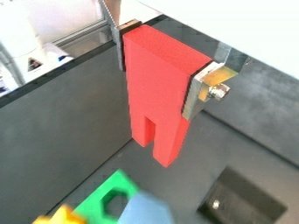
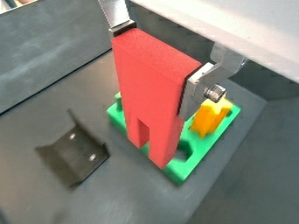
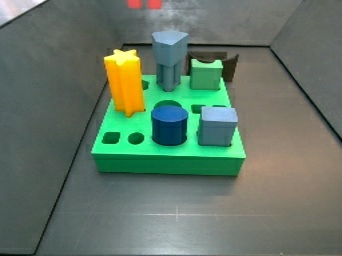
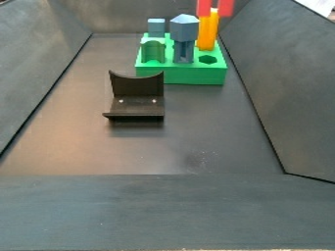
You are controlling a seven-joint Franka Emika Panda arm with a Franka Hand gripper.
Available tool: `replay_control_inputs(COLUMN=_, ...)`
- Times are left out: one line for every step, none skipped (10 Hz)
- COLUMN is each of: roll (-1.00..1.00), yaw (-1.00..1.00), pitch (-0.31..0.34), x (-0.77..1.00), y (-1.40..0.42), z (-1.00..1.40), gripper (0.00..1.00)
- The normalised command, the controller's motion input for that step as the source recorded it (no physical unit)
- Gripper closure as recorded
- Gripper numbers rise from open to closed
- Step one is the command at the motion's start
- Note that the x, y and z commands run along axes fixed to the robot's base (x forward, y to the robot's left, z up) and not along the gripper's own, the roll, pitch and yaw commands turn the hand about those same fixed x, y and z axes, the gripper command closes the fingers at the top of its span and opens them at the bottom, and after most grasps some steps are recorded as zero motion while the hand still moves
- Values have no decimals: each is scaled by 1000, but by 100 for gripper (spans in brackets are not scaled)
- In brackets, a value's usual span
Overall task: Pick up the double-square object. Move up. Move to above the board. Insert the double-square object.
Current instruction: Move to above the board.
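We hold the double-square object (image 2: 158, 101) high above the board (image 2: 187, 157), the gripper (image 2: 163, 61) fingers pinching its flat sides, and it may jam on the slab if its two legs are not aligned with the holes.

The hand (image 2: 158, 54) clamps the double-square object (image 2: 152, 96) upright, higher than the board (image 2: 197, 159) and the fixture (image 2: 73, 153).

Red double-square object (image 2: 156, 92) in silver gripper (image 2: 162, 63) w/ dark pads; bright green board (image 3: 170, 155); yellow star column (image 3: 124, 82).
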Motion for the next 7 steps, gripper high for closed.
replay_control_inputs(roll=17, yaw=30, pitch=115, x=204, y=-1000, z=76, gripper=100)
replay_control_inputs(roll=3, yaw=18, pitch=123, x=215, y=-1000, z=79, gripper=100)
replay_control_inputs(roll=1, yaw=15, pitch=128, x=224, y=-1000, z=84, gripper=100)
replay_control_inputs(roll=1, yaw=8, pitch=129, x=235, y=-1000, z=89, gripper=100)
replay_control_inputs(roll=4, yaw=11, pitch=123, x=253, y=-1000, z=94, gripper=100)
replay_control_inputs(roll=6, yaw=9, pitch=124, x=265, y=-1000, z=94, gripper=100)
replay_control_inputs(roll=2, yaw=10, pitch=126, x=243, y=-805, z=90, gripper=100)
